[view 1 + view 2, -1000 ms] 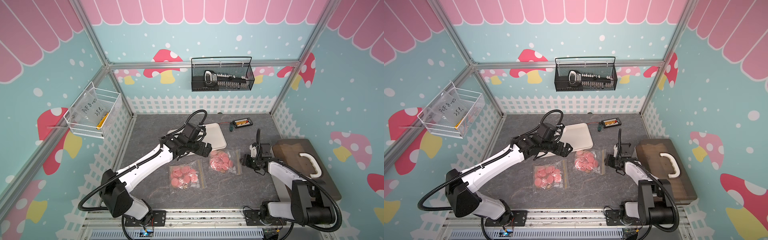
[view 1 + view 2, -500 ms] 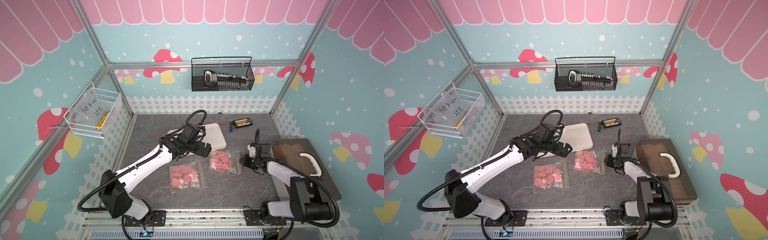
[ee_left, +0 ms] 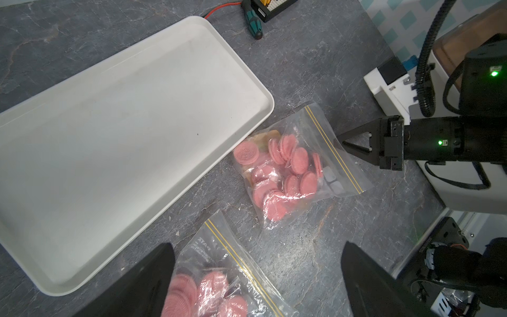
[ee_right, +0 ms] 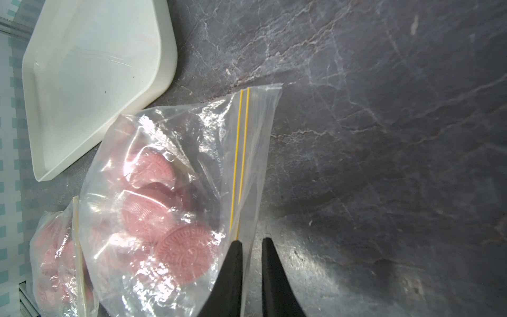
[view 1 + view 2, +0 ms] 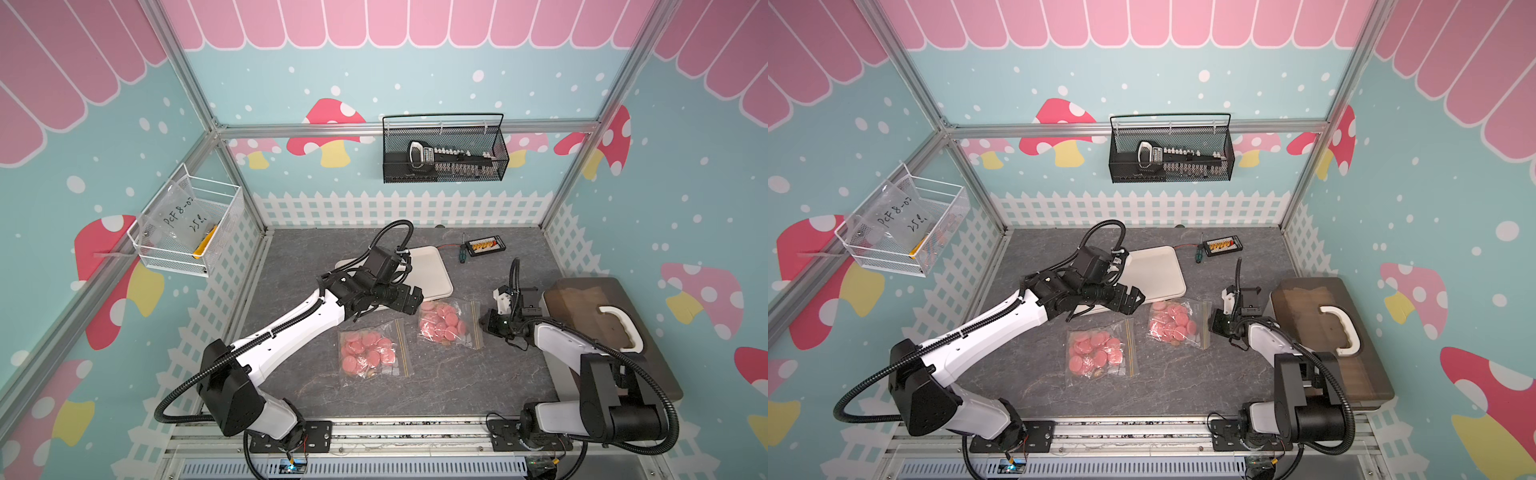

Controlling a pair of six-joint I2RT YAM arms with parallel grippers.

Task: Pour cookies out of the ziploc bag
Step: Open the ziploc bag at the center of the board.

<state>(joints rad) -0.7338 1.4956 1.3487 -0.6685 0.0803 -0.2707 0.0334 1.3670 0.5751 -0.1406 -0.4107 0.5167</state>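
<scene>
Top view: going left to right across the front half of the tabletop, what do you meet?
front bag of cookies → bag of cookies by the tray → right hand → brown-lidded box with a white handle

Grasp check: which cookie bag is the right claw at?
The bag beside the tray, tray: its zip edge sits inside the right claw. The other bag lies apart.
</scene>
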